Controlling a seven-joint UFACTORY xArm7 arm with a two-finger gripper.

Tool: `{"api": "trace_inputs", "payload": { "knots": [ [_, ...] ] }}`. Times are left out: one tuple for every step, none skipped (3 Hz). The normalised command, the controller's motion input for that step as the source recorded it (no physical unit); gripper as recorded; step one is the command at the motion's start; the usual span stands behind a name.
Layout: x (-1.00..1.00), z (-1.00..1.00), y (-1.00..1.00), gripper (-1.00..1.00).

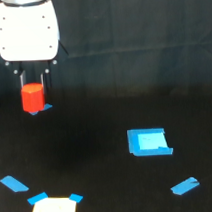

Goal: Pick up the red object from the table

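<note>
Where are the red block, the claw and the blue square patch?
red block (33, 97), exterior view, front face.
claw (32, 79), exterior view, midway between its fingertips.
blue square patch (149, 142), exterior view, its middle.

Looks like a robotics lab test bench, not anybody's home. The wide flat matte black table (102, 69) is dotted with short bright blue tape strips (185, 186) and a blue square patch (148, 142) like position markers, and a white boxy robot arm housing (28, 30) hangs overhead.
</note>
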Motion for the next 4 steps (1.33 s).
{"api": "trace_inputs", "payload": {
  "knots": [
    [-0.36, 0.00, 0.21, -1.00],
    [0.13, 0.29, 0.81, -1.00],
    [0.44, 0.50, -0.38, -1.00],
    [0.28, 0.38, 0.72, -1.00]
  ]
}}
